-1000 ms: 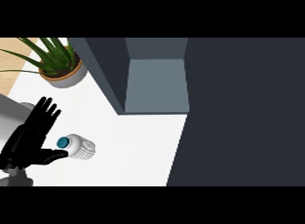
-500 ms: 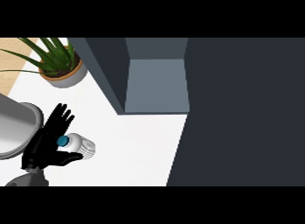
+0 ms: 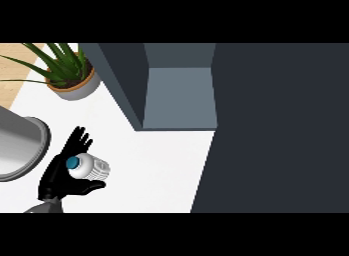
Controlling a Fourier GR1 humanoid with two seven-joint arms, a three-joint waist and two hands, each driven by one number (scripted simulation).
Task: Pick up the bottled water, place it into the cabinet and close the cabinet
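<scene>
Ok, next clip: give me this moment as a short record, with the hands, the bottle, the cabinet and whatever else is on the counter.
left hand: at the lower left, fingers straight, thumb under the bottle
right hand: not in view
bottle: white with a blue cap, against the left hand's palm, over the white counter
cabinet: open, nothing visible inside, bottle not yet in it
cabinet door: dark panel filling the right side
plant: potted, at the back left
grey cylinder: at the left edge, beside the hand

There was one bottled water (image 3: 89, 166), one hand (image 3: 61, 176), one potted plant (image 3: 66, 76), one open cabinet (image 3: 178, 95) and one white table (image 3: 158, 170)
</scene>
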